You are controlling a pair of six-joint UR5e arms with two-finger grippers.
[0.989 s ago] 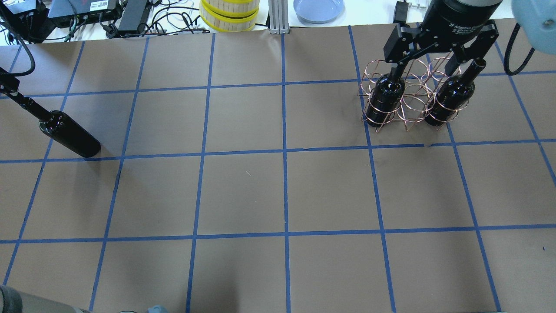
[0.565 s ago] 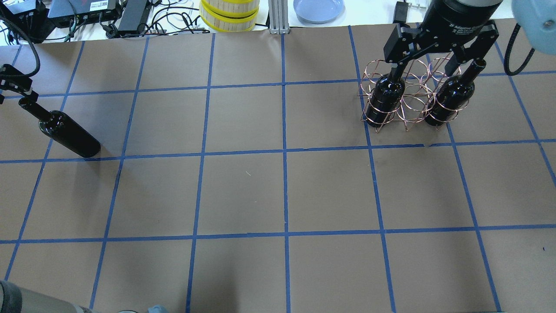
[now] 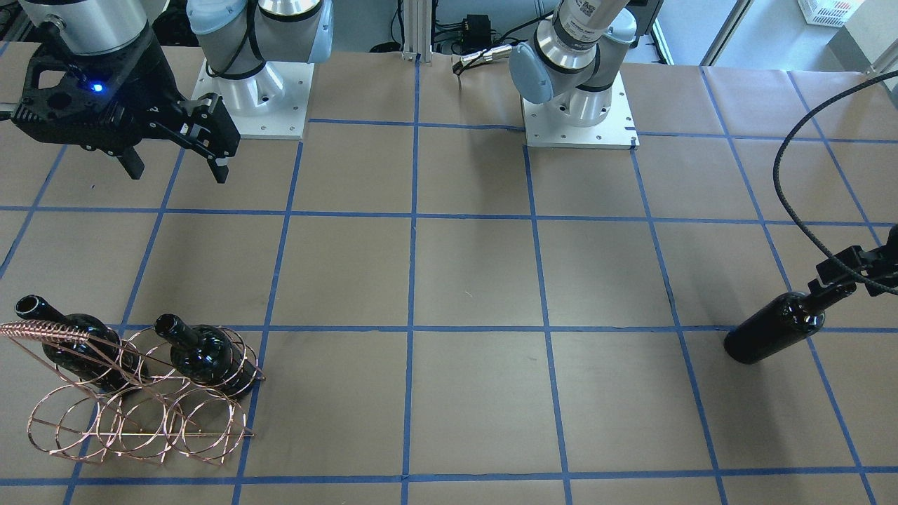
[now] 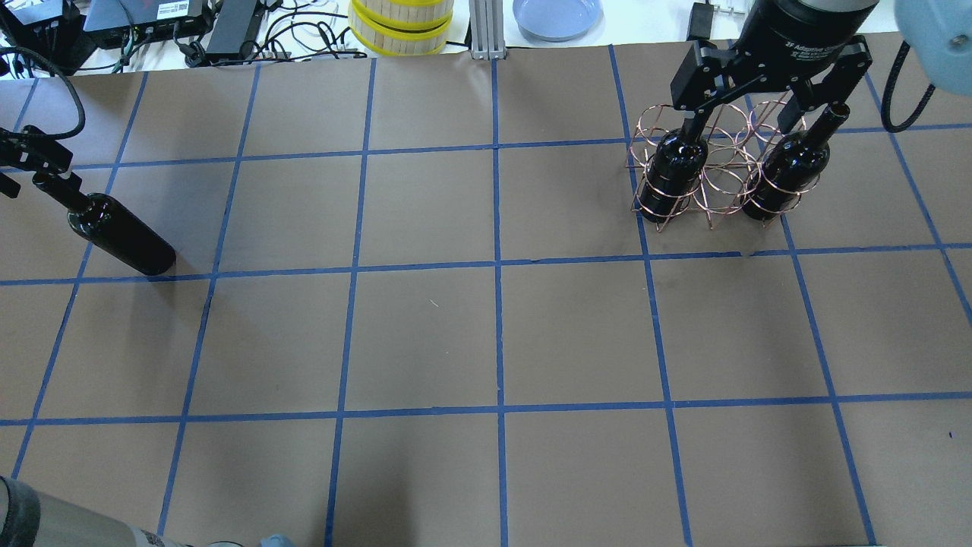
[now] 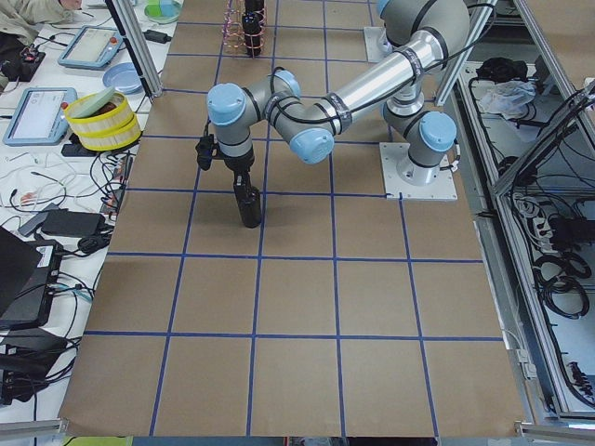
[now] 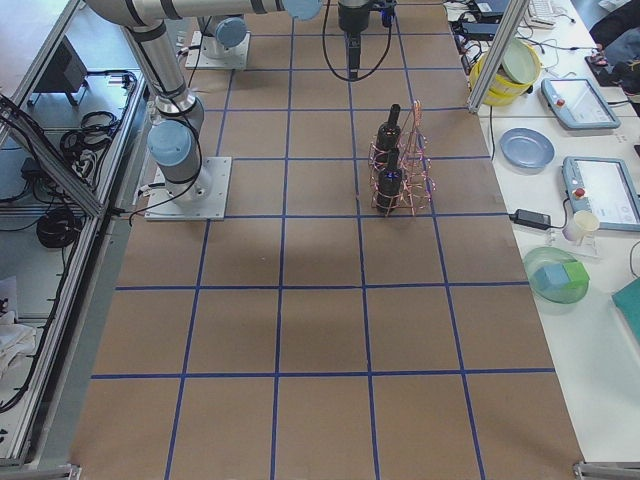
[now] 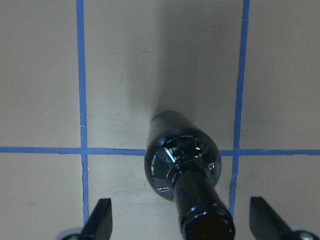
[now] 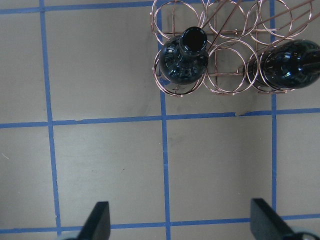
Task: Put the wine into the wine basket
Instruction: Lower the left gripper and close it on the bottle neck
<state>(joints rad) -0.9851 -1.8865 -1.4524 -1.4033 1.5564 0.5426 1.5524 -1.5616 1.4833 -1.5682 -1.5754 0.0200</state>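
A glossy black wine bottle [image 4: 121,235] stands upright at the table's left end, also in the front-facing view [image 3: 772,333] and the left wrist view [image 7: 182,160]. My left gripper [image 4: 30,169] is open, its fingers [image 7: 102,220] wide apart on either side of the bottle's mouth, not touching it. The copper wire wine basket [image 4: 710,163] stands far right and holds two bottles, one at each end [image 4: 672,171] [image 4: 790,171]; its middle rings are empty. My right gripper [image 4: 748,114] hangs open and empty high above the basket [image 8: 225,50].
Beyond the table's far edge lie cables, a yellow-rimmed stack [image 4: 401,23] and a blue plate [image 4: 557,15]. The two arm bases [image 3: 252,91] [image 3: 579,105] stand on the robot's side. Blue tape lines grid the brown table.
My left gripper has shifted a little to the right over the bottle's neck and mouth. The bottle has stayed in place. The right arm and basket have not moved.
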